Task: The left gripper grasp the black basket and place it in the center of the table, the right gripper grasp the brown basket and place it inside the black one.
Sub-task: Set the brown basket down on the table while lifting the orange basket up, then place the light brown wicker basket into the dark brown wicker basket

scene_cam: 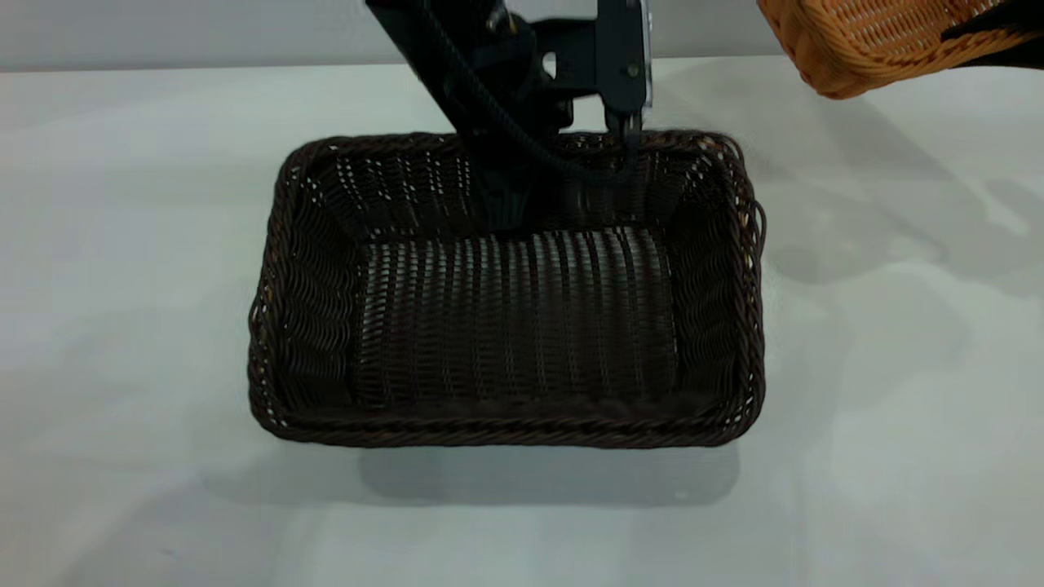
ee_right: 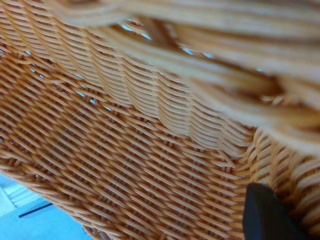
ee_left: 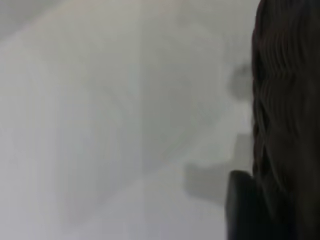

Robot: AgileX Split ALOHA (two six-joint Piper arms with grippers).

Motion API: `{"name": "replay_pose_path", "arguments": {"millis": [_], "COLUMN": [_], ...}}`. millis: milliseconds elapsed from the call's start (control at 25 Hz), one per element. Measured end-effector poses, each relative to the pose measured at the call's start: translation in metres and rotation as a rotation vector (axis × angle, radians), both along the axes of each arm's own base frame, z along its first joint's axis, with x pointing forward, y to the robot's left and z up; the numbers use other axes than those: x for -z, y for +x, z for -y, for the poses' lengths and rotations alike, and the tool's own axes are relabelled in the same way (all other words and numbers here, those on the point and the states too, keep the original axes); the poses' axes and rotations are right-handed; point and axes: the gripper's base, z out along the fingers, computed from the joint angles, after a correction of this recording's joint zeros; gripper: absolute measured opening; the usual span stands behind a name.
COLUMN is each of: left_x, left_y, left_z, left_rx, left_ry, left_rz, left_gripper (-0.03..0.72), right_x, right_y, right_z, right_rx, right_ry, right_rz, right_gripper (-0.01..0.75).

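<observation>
The black basket [scene_cam: 506, 293] sits flat in the middle of the white table [scene_cam: 122, 326]. My left gripper [scene_cam: 626, 130] reaches down from behind and is opening at the basket's far rim, right of the rim's middle. In the left wrist view the dark wall [ee_left: 285, 100] fills one side, with one finger [ee_left: 241, 205] at its outside. The brown basket [scene_cam: 864, 41] hangs tilted in the air at the far right, above table level. My right gripper [scene_cam: 991, 37] is shut on its rim. The right wrist view shows its orange weave [ee_right: 125, 140] and one dark fingertip [ee_right: 265, 215].
The left arm's black links and cable [scene_cam: 489, 90] lean over the black basket's far side. Bare white tabletop lies on both sides of the black basket and in front of it.
</observation>
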Motion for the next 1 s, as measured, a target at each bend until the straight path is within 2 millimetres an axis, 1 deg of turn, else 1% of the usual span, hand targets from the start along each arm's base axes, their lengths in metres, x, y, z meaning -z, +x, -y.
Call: {"name": "replay_pose_path", "arguments": {"millis": [120, 200, 280, 360, 480, 560, 680, 720, 840, 880, 1000], "left_x": [-0.001, -0.01, -0.026, -0.047, -0.074, -0.087, -0.105, -0.11, -0.12, -0.121, -0.121], "left_y": [0.001, 0.001, 0.004, 0.008, 0.022, 0.036, 0.054, 0.059, 0.068, 0.07, 0.073], "left_z": [0.001, 0.001, -0.001, -0.011, -0.046, -0.082, -0.136, -0.154, -0.196, -0.208, -0.234], "left_rx": [-0.027, -0.064, -0.12, -0.208, -0.384, -0.53, -0.741, -0.799, -0.931, -0.964, -1.033], "left_ry": [-0.02, -0.05, -0.087, -0.125, -0.159, -0.181, -0.237, -0.256, -0.293, -0.3, -0.307], "left_rz": [0.005, 0.012, 0.013, -0.002, -0.053, -0.082, -0.088, -0.079, -0.061, -0.056, -0.054], "left_gripper": [0.447, 0.517, 0.562, 0.577, 0.584, 0.584, 0.584, 0.584, 0.584, 0.584, 0.584], "right_x": [0.0, 0.0, -0.001, -0.002, -0.013, -0.025, -0.046, -0.05, -0.061, -0.061, -0.057], "right_y": [0.0, 0.0, -0.001, -0.002, -0.006, -0.009, -0.014, -0.015, -0.02, -0.022, -0.028], "right_z": [0.0, 0.0, -0.001, -0.002, -0.005, -0.009, -0.023, -0.03, -0.056, -0.066, -0.097], "right_rx": [-0.005, -0.011, -0.02, -0.038, -0.095, -0.139, -0.219, -0.25, -0.351, -0.391, -0.514], "right_ry": [-0.004, 0.0, 0.007, 0.013, -0.034, -0.07, -0.131, -0.151, -0.206, -0.225, -0.293], "right_rz": [-0.001, 0.002, 0.004, 0.004, 0.01, 0.008, -0.008, -0.022, -0.067, -0.086, -0.152], "right_gripper": [0.077, 0.077, 0.077, 0.077, 0.077, 0.077, 0.077, 0.077, 0.077, 0.077, 0.077]}}
